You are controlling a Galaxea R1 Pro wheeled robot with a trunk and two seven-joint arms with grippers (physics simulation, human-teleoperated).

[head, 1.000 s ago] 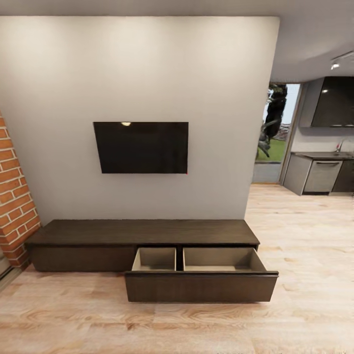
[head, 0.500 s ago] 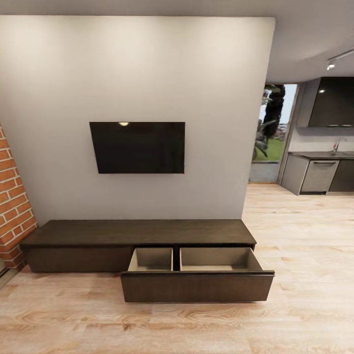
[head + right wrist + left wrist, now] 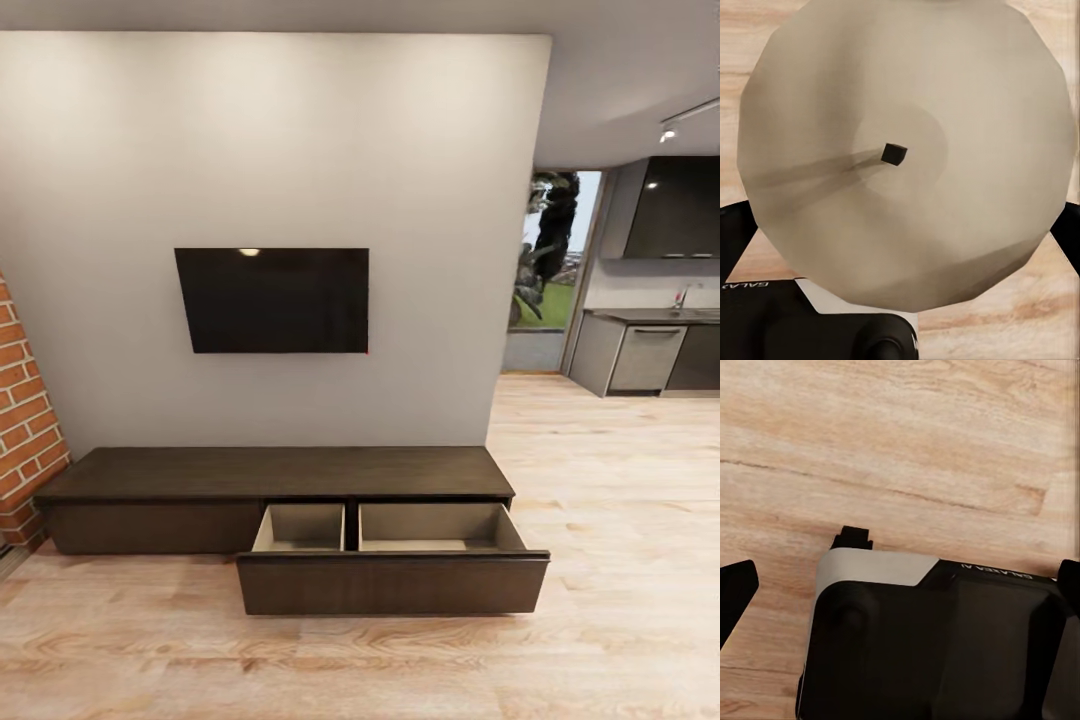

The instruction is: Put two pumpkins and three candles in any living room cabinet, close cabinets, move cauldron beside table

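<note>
So my right gripper (image 3: 904, 225) has its two black fingers spread either side of a pale grey faceted candle (image 3: 907, 150), round end-on with a small dark wick, apparently clamped though contact is hidden; my left gripper (image 3: 900, 585) hangs wide open and empty over grainy light wood floor (image 3: 907, 435). Ahead of both, the long matte dark-brown cabinet (image 3: 275, 472) stands against the wall, its right drawer (image 3: 392, 560) pulled out showing two tan compartments. Versus a second ago the whole head view slid left, camera motion.
</note>
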